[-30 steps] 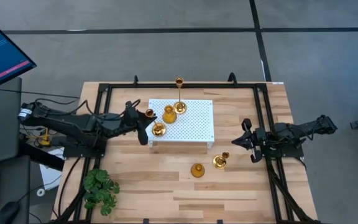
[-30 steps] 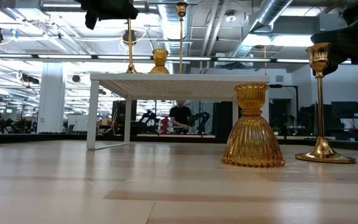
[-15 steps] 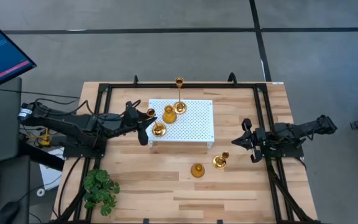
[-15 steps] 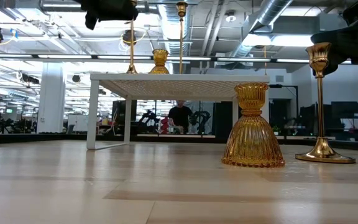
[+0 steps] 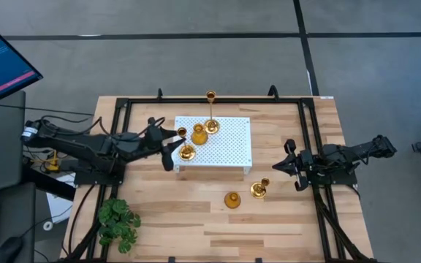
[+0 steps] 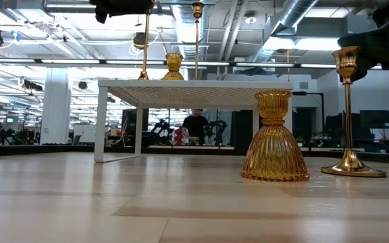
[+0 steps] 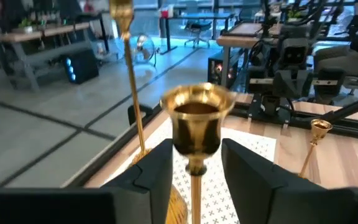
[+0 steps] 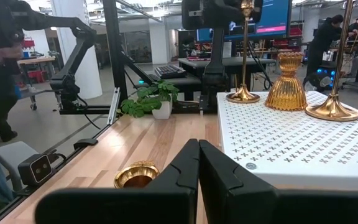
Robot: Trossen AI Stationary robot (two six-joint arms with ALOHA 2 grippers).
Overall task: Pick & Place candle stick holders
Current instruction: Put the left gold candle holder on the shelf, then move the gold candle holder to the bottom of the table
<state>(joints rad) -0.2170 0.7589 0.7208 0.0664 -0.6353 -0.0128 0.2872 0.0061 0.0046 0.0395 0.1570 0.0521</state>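
Evidently the left gripper (image 5: pixel 172 140) is doing the work, reaching in over the left edge of the white perforated board (image 5: pixel 229 150). Its fingers (image 7: pixel 156 168) are standing to either side of the thin stem of a stemmed gold holder (image 7: pixel 196 127), just under the cup; whether they are pinching it or standing slightly off it cannot be told from the wrist view. From above, this holder (image 5: pixel 186 151) is showing with its round base at the board's near-left corner, so I judge the arm is setting it down there or just letting it go, keeping the stem upright so it does not topple.

Moving right across the board, a short ribbed gold holder (image 5: pixel 199 134) is sitting beside the tall thin-stemmed holder (image 5: pixel 210 117), both toward the back-left part, which suggests the board is serving as the collecting spot.

Further right, down on the wooden table (image 5: pixel 283 226) in front of the board, a ribbed bell-shaped holder (image 5: pixel 232 199) and a slender stemmed holder (image 5: pixel 259 189) are waiting, near each other and not yet moved.

At the far right the right gripper (image 5: pixel 286 165) is resting idle with its fingers pressed together on nothing, near the table's right rail, well apart from the left arm's working space
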